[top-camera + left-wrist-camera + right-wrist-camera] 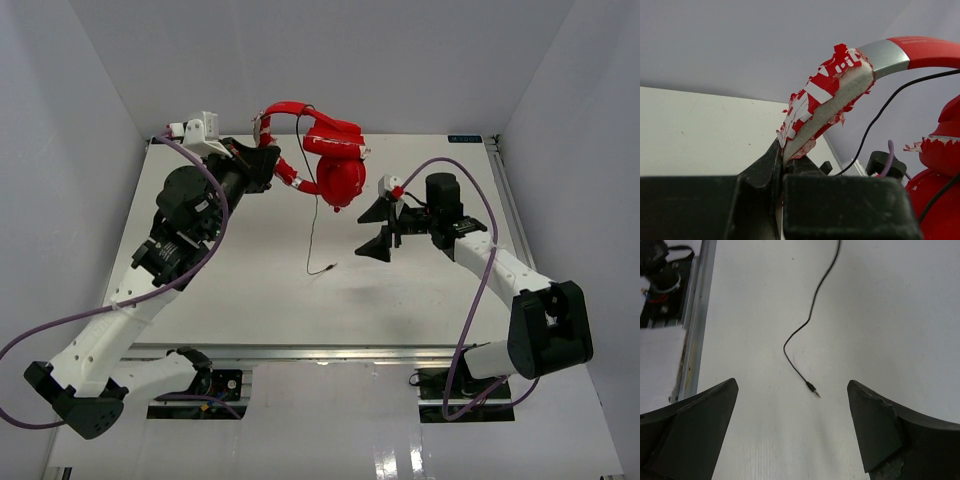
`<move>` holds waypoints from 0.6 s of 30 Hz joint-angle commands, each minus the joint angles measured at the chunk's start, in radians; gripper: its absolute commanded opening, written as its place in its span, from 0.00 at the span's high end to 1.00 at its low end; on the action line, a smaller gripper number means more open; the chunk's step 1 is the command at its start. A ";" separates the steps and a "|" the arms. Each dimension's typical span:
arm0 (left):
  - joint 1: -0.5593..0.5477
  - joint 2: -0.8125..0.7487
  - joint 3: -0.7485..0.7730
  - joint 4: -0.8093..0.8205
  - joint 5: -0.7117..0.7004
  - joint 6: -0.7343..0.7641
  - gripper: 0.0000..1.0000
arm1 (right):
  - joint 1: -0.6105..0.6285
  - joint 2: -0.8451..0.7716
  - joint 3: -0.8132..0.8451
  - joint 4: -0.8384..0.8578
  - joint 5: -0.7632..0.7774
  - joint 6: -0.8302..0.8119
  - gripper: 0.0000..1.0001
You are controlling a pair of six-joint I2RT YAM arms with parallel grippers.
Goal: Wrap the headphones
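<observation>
We note the left hand [265, 163] clamped on the peeling headband of the headphones [338, 170], holding them above the far bench [230, 300]. Their black cable [314, 225] hangs down, plug [813, 389] on the bench. Right hand [382, 228] gapes wide, empty, beside the cups.

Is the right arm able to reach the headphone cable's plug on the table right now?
Probably yes: the open right gripper points toward the plug, and nothing lies between them.
</observation>
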 commanded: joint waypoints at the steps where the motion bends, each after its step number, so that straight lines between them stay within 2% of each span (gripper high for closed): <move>1: 0.003 -0.019 0.085 0.037 0.036 -0.029 1.00 | 0.061 0.002 0.004 0.424 0.250 0.426 0.02; 4: 0.003 -0.013 0.090 0.034 0.040 -0.036 1.00 | 0.106 0.062 0.082 0.360 0.367 0.495 0.02; 7: 0.003 -0.008 0.092 0.034 0.042 -0.045 1.00 | 0.134 0.116 0.089 0.417 0.313 0.582 0.02; 10: 0.003 0.005 0.095 0.035 0.043 -0.058 1.00 | 0.179 0.150 0.053 0.545 0.273 0.658 0.02; 15: 0.003 0.009 0.104 0.038 0.034 -0.056 1.00 | 0.202 0.162 -0.059 0.730 0.193 0.690 0.00; 18: 0.003 0.013 0.108 0.043 0.032 -0.056 1.00 | 0.210 0.167 -0.095 0.731 0.192 0.650 0.09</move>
